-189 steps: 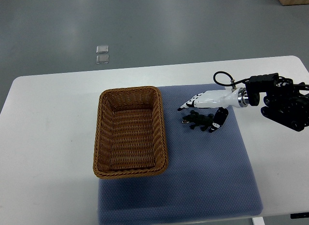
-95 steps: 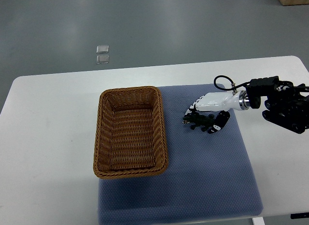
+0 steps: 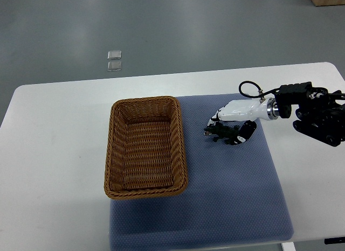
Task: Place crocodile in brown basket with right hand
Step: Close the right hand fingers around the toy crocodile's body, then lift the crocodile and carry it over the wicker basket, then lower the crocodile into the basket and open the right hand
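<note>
**Item: crocodile, grasp step, right hand**

- Right hand (image 3: 235, 113): white, with dark fingertips, entering from the right edge. Its fingers are curled down over the toy and its thumb is on the near side, so it is clamped on the crocodile.
- Crocodile (image 3: 220, 134): small, dark green. It is seen against the blue mat (image 3: 232, 197), right of the basket and well apart from it. Whether it has left the mat cannot be told.
- Brown basket (image 3: 146, 100): woven, rectangular and empty. It overlaps the mat's left edge on the white worktop (image 3: 54, 154).
- Left hand: not in view.

Handling note (judgement): the grip looks to be centred on the toy. Keep the grip firm and lift straight up until the toy is clearly above the rim. Carry it left to over the basket's middle, then open the fingers low inside so it does not bounce out.
</note>
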